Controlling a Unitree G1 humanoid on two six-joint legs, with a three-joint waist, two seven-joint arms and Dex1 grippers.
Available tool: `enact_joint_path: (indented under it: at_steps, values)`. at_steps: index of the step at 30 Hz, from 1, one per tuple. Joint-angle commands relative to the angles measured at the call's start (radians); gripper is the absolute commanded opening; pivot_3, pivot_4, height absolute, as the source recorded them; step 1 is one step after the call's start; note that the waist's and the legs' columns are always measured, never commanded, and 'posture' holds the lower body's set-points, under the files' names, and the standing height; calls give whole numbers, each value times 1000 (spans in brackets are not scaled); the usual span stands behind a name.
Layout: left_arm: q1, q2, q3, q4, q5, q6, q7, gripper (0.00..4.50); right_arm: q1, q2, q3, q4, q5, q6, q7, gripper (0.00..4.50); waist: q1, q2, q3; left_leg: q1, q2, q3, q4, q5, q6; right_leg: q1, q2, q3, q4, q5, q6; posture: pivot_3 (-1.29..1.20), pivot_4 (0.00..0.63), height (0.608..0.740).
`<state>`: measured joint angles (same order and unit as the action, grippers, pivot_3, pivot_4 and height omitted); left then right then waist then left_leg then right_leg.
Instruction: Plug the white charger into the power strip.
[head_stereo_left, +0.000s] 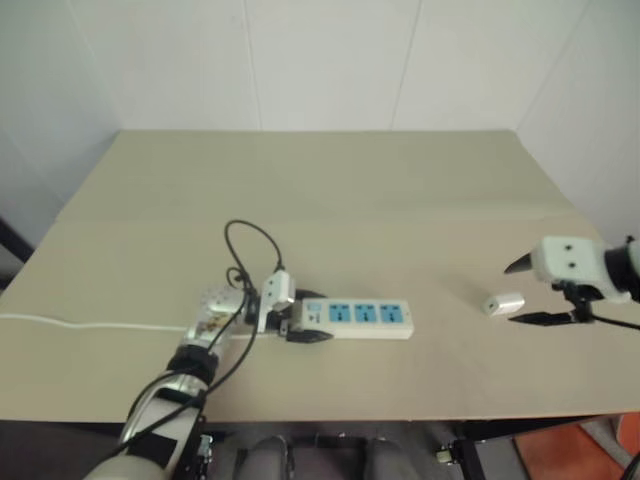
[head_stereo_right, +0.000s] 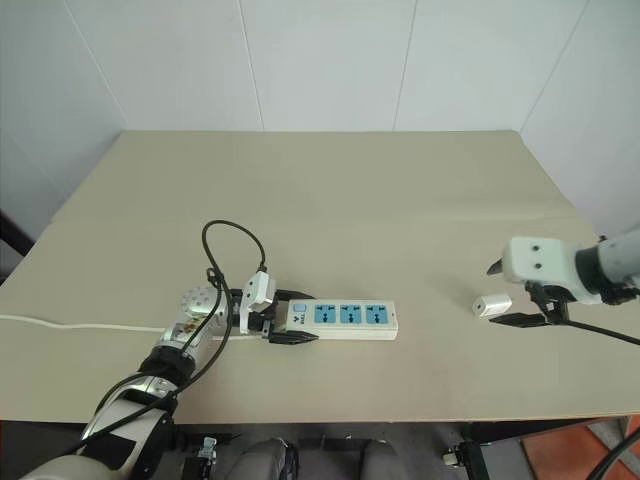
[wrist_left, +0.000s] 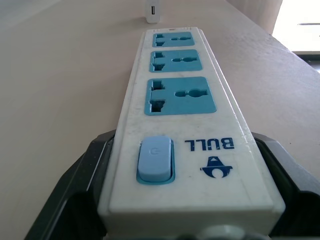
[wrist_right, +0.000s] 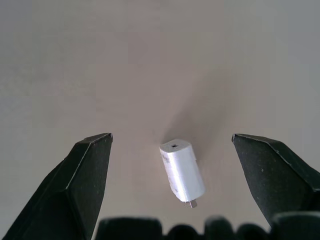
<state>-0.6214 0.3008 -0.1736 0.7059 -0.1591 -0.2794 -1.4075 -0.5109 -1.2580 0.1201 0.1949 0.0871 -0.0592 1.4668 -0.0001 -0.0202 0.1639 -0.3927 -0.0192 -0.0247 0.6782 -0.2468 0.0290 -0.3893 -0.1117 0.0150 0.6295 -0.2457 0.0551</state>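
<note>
Though the beige table (head_stereo_left: 330, 180) spans most of the head view, the job on it has barely begun. Just below centre, the power strip (head_stereo_left: 365, 318) lies flat, and the left gripper (head_stereo_left: 297, 318) has its black fingers closed around the switch end, steadying it; all three blue sockets (wrist_left: 180, 95) are empty. At the right edge, the right gripper (head_stereo_left: 522, 292) hangs with fingers spread wide either side of the white charger (head_stereo_left: 504, 303), which lies on its side, untouched. Grasping, carrying and plugging in all remain to be done.
</note>
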Motion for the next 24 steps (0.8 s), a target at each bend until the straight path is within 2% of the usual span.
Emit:
enact_joint_path:
  at_steps: [1, 8, 16, 24]
  values:
    - [27, -8, -20, -39, 5, 20, 6, 3342, -93, 49, 63, 91, -68, -59, 56, 4500, 0, 0, 0, 0, 0, 0, 0, 0, 0, 0, 0, 0, 0, 0, 0, 0, 150, 740]
    - [88, 1, -32, -123, 2, 49, 22, 3342, -219, 174, 154, 317, -194, -217, 31, 4500, -1, 1, 0, 0, -1, 0, 0, 0, 0, -1, 0, 0, 1, 0, 0, 0, 150, 740]
    - [124, 11, -36, -192, -4, 83, 27, 3342, -341, 225, 216, 554, -298, -337, 41, 4500, -3, 2, 0, 0, -1, 0, 0, 0, 0, -1, 0, 0, 1, 0, 0, 0, 150, 740]
    - [140, 26, -33, -220, -5, 96, 32, 3342, -392, 277, 261, 703, -375, -395, 29, 4500, -11, 2, 0, 1, -1, 0, 0, 0, 0, 0, 0, 1, 1, 0, 0, 0, 150, 740]
